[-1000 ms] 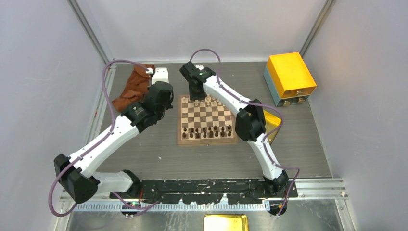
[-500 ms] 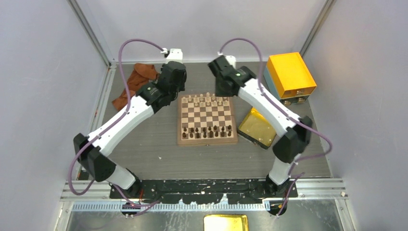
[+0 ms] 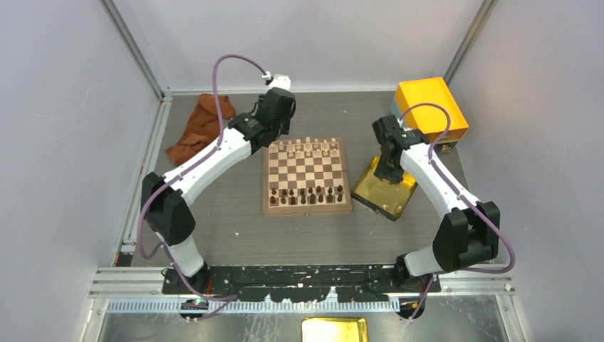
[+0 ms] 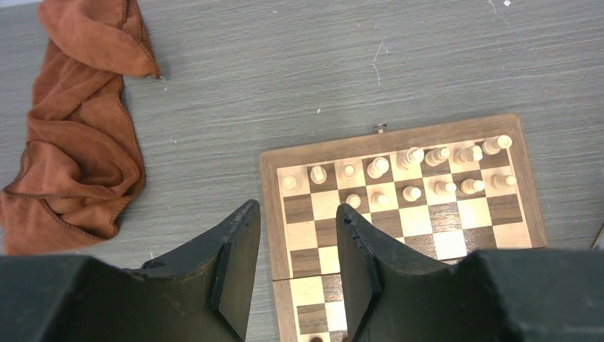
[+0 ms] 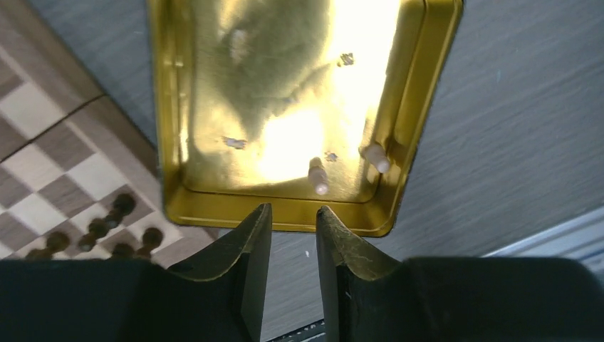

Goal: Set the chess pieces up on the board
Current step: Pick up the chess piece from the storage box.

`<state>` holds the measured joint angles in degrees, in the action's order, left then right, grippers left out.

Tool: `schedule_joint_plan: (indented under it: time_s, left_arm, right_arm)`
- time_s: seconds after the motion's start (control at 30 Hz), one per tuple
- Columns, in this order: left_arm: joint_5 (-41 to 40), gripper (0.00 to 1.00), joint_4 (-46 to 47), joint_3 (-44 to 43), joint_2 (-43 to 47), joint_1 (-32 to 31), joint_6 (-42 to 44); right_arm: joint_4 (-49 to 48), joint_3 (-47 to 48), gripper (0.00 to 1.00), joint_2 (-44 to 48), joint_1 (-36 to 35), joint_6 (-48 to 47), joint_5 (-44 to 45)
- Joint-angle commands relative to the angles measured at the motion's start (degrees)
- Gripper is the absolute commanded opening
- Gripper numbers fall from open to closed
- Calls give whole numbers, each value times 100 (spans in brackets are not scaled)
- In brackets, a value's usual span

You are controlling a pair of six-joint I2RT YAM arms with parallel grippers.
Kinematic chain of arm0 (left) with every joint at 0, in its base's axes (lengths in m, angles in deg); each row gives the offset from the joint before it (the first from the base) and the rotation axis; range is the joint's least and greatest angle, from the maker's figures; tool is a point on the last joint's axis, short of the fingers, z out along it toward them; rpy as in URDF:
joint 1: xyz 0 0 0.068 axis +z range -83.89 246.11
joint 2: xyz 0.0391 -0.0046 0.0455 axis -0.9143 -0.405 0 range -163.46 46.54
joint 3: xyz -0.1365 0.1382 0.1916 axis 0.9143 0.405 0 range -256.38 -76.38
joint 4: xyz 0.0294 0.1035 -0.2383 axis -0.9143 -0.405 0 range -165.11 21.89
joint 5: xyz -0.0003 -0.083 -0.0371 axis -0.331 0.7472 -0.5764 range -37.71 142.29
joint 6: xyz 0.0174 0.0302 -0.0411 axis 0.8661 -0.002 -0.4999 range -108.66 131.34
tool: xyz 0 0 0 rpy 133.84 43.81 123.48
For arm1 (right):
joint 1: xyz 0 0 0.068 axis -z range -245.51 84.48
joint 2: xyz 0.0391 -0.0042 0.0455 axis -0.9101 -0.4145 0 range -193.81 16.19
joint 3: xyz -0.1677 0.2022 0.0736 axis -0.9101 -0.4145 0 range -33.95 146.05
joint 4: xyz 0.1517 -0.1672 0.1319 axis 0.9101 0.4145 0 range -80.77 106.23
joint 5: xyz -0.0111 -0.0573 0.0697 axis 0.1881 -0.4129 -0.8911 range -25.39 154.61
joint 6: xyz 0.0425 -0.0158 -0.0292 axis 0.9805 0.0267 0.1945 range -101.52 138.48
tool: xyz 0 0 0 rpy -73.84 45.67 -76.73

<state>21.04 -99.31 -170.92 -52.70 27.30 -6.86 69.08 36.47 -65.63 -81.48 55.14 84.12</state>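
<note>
Swinging off the far edge of the board (image 3: 305, 173), where it hung a second ago, the right gripper (image 5: 293, 211) now sits over a gold tray (image 5: 235, 85). Its fingers are apart with nothing between them. The left gripper (image 4: 298, 210) has come across from the cloth (image 4: 71, 142) side to the board's far left corner, and its fingers are also spread and empty. Straight ahead of the left fingertips and off to their right stand fourteen pale chessmen (image 4: 409, 157). Eight make the far row and six the row next to it, none of them touching the fingers. The cloth lies well to the left of that gripper. Just beyond the right gripper's right finger, two more pale chessmen (image 5: 318, 176) stand upright on the tray floor near its closest wall, and they are all the tray holds. To the left of those fingers are the board's near rows with the dark chessmen (image 3: 306, 194), too small to count. There is one board, two trays, one cloth and one yellow box (image 3: 431, 107). The box stands beyond the right gripper, and what it holds cannot be seen.
</note>
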Motion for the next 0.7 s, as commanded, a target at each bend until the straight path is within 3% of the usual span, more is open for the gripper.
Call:
schedule_joint_plan:
  time_s: [0.0, 0.23, 0.67]
  left_arm:
    - [46, 45, 86, -152, 95, 35, -131]
    - [80, 45, 160, 88, 273, 141, -129]
    - [252, 45, 295, 641, 711, 288, -236]
  right_arm:
    - [-325, -466, 35, 234, 339, 353, -313]
    - [-249, -835, 33, 71, 499, 674, -447]
    - [-148, -1043, 34, -244, 554, 1120, 189]
